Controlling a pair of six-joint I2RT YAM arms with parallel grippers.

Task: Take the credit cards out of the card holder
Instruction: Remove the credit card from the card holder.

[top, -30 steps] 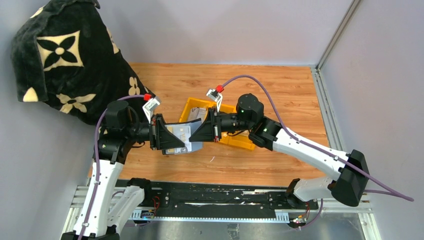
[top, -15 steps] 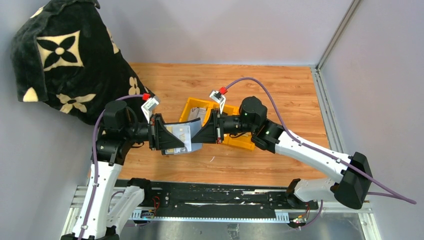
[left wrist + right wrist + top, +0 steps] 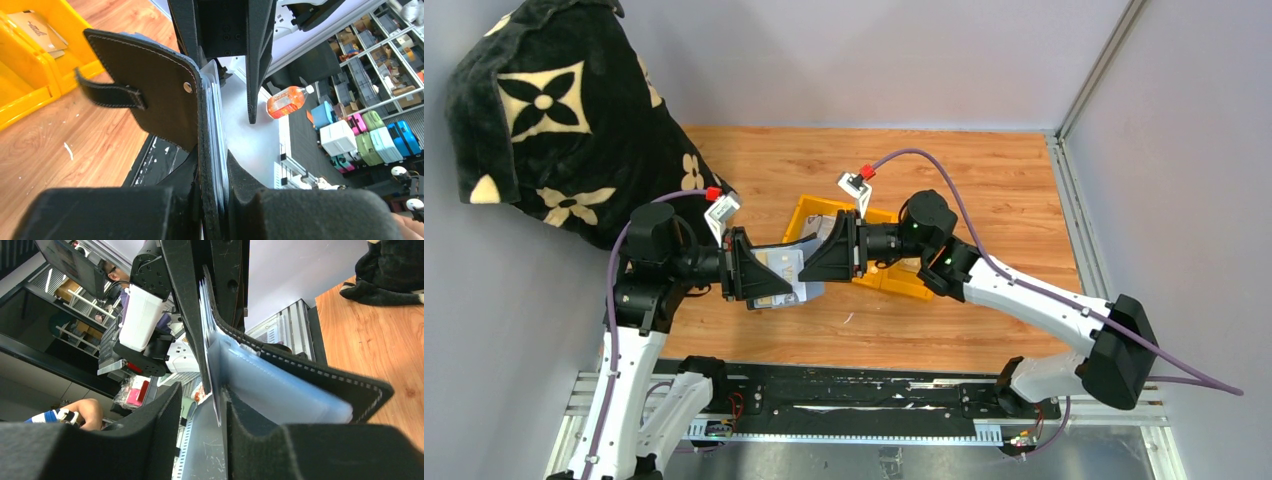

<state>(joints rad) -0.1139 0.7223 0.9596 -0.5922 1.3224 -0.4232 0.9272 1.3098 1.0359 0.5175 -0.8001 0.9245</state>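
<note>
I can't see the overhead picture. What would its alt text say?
Two robot arms meet over a wooden table: the left gripper holds a black card holder, and the right gripper straddles the cards poking from it. A yellow bin sits just beyond.

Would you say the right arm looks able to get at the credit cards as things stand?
Probably yes: the left gripper holds the card holder up, and the exposed edge of the credit cards sits inside the open right gripper, with nothing blocking.
</note>
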